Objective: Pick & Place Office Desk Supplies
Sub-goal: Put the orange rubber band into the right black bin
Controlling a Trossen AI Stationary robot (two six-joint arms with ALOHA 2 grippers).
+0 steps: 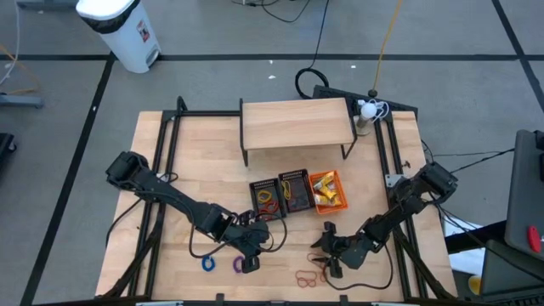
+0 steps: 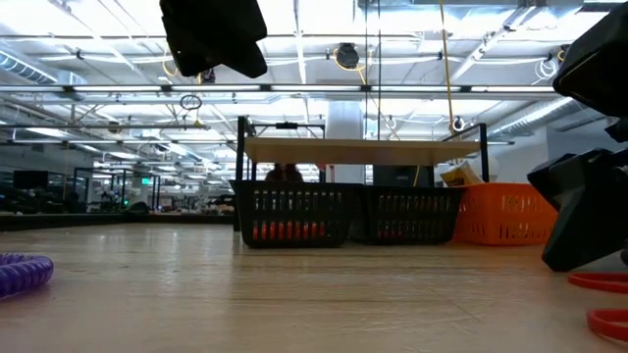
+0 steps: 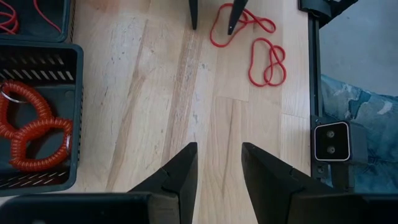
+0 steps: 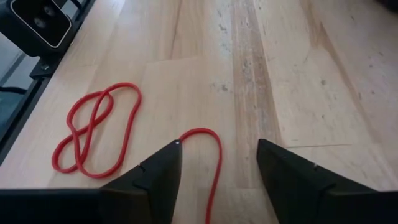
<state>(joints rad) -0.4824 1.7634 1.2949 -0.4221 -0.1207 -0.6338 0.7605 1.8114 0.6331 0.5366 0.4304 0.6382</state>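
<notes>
Right hand [image 1: 326, 265]: low over the near edge of the tabletop [image 1: 170, 204], fingers apart, nothing clamped. In the right wrist view a red elastic loop [image 4: 208, 162] runs up between the two fingers [image 4: 155, 171], so the hand appears placed to straddle it; my reading is that a pinch on this loop is the step in hand.
Second loop: a doubled red loop [image 4: 96, 134] lies flat just beside the first, apart from the fingers, near the tabletop's rail.
Left hand [image 1: 246, 262]: also near the front, well apart from the right hand, fingers a little apart with bare wood between them and nothing held. It looks to be waiting.
Coils by the left hand: a blue ring [image 1: 206, 264] and a purple coil [image 1: 237, 264] lie loose on the wood just beside it, not yet sorted.
Dark baskets: two black mesh baskets [image 1: 266, 198] stand side by side mid-tabletop; the left one already holds orange-red coiled rings [image 3: 31, 134], so items seem grouped by kind.
Orange basket [image 1: 330, 189]: touching the dark pair on the right, with yellow pieces inside.
Shelf: a small wooden riser [image 1: 296, 123] stands behind the baskets, nothing on it.
Risk: the loop is thin and flat to the wood, so I judge that the fingers may slide over it unless they close right at the surface.
</notes>
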